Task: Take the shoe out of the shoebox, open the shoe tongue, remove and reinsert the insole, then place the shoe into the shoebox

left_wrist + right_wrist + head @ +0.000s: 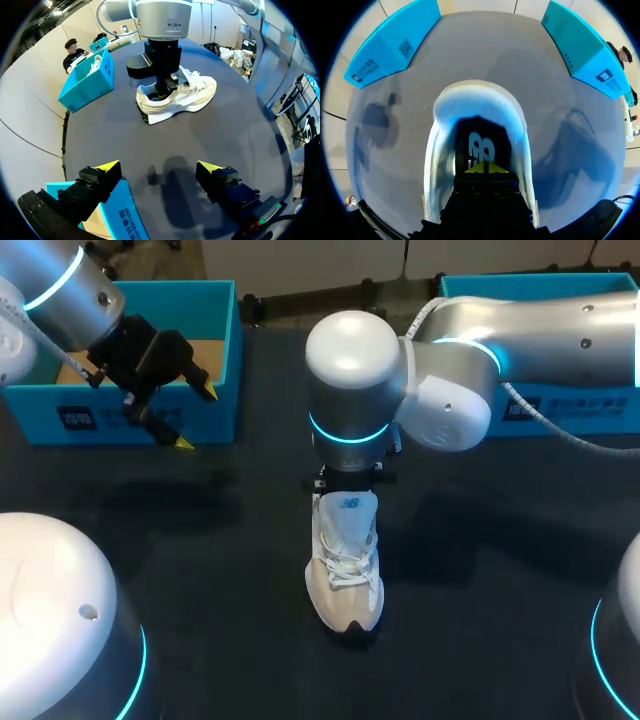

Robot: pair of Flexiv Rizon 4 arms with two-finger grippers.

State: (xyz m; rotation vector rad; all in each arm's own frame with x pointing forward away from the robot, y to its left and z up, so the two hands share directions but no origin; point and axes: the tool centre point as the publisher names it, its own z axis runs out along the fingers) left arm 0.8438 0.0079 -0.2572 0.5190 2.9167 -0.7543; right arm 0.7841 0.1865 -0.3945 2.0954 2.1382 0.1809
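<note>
A white and beige shoe (pixel 345 575) stands upright mid-table, toe toward the front edge. My right arm comes in from the right, its wrist straight above the shoe's heel. The right gripper (pixel 484 169) is shut, yellow tips together, down inside the shoe (pixel 438 150) on the dark insole (pixel 482 145); I cannot tell whether it pinches the insole. In the left wrist view the right gripper (pixel 162 90) stands in the shoe's (pixel 195 95) opening. My left gripper (pixel 195 417) hangs open and empty over the front wall of the left blue shoebox (pixel 110 425).
A second blue shoebox (pixel 580 410) stands at the back right, partly behind my right arm. In the left wrist view that box (pixel 82 87) lies beyond the shoe and the near box (pixel 120 215) sits under my left gripper (pixel 159 167). Dark tabletop (pixel 200 540) surrounds the shoe.
</note>
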